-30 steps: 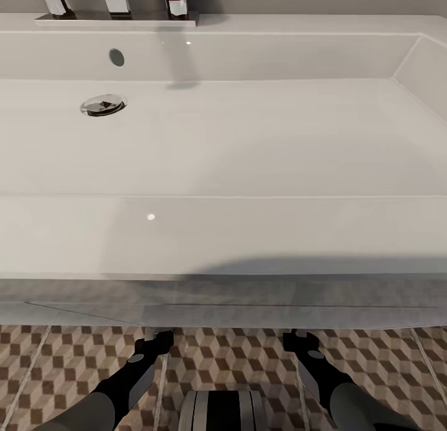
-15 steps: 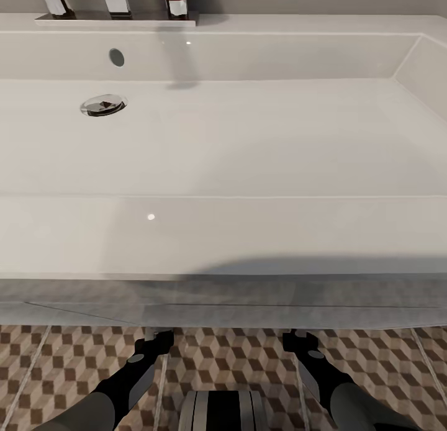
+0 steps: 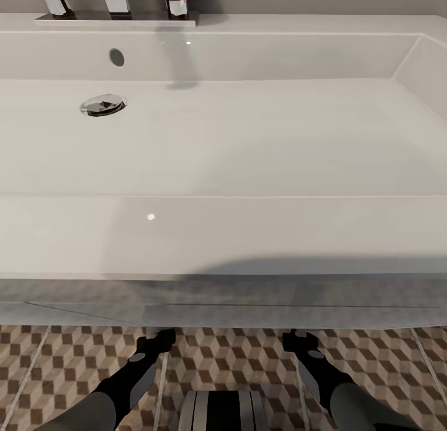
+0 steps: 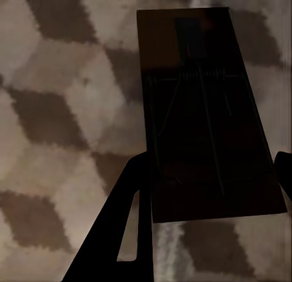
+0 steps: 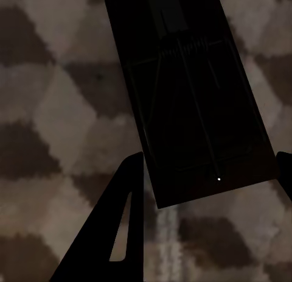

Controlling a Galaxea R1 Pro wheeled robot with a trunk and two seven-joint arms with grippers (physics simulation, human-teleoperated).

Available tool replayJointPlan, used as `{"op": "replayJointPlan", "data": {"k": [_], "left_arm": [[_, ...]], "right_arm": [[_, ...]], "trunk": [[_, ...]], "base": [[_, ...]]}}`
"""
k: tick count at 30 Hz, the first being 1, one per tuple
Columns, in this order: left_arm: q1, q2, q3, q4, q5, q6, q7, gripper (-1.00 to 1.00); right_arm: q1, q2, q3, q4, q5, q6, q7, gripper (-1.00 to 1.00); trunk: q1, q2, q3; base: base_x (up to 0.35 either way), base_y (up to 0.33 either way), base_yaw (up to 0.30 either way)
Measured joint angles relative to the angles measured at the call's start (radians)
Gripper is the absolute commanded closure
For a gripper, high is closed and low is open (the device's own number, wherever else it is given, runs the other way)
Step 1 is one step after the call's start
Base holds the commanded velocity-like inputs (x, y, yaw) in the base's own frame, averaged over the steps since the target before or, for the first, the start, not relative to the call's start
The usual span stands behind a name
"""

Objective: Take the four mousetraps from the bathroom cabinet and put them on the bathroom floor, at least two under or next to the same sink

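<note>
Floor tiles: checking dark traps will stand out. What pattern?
Brown, beige and white cube pattern on the bathroom floor, clearest in the head view.

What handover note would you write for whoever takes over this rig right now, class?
Left gripper: fingers flank a flat dark-brown oblong mousetrap just over the cube-pattern tiled floor; gripped or released is unclear.
Right gripper: same, with a second dark-brown mousetrap.
Both arms reach low before the long white trough sink.
Left to do: confirm both lie flat, then account for the other two.
</note>
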Motion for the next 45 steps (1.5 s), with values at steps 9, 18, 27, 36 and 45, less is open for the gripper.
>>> {"op": "replayJointPlan", "data": {"k": [9, 18, 27, 36, 45], "left_arm": [[0.001, -0.001, -0.001, -0.002, 0.000, 0.003, 0.004, 1.00], [0.001, -0.001, -0.003, -0.001, 0.000, -0.002, 0.006, 1.00], [0.001, 0.000, -0.002, -0.003, 0.000, -0.007, 0.008, 1.00], [0.001, 0.000, -0.002, -0.002, 0.000, -0.007, 0.008, 1.00], [0.001, 0.000, -0.002, -0.001, 0.001, -0.007, 0.008, 1.00]], "right_arm": [[0.000, 0.000, -0.001, -0.001, 0.001, 0.000, 0.000, 1.00], [0.000, 0.000, 0.000, -0.001, 0.001, -0.001, 0.000, 1.00], [0.000, 0.000, 0.000, -0.001, 0.001, -0.001, 0.000, 1.00], [0.000, 0.000, 0.000, -0.001, 0.000, -0.001, 0.000, 1.00], [0.000, -0.001, 0.000, -0.001, -0.001, -0.001, 0.000, 1.00]], "trunk": [[0.000, 0.000, 0.000], [0.002, -0.001, -0.019], [0.002, -0.001, -0.019], [0.002, -0.001, -0.019], [0.002, -0.001, -0.019]], "base": [[0.000, 0.000, 0.000], [0.000, 0.000, 0.000], [0.000, 0.000, 0.000], [0.000, 0.000, 0.000], [0.000, 0.000, 0.000]]}}
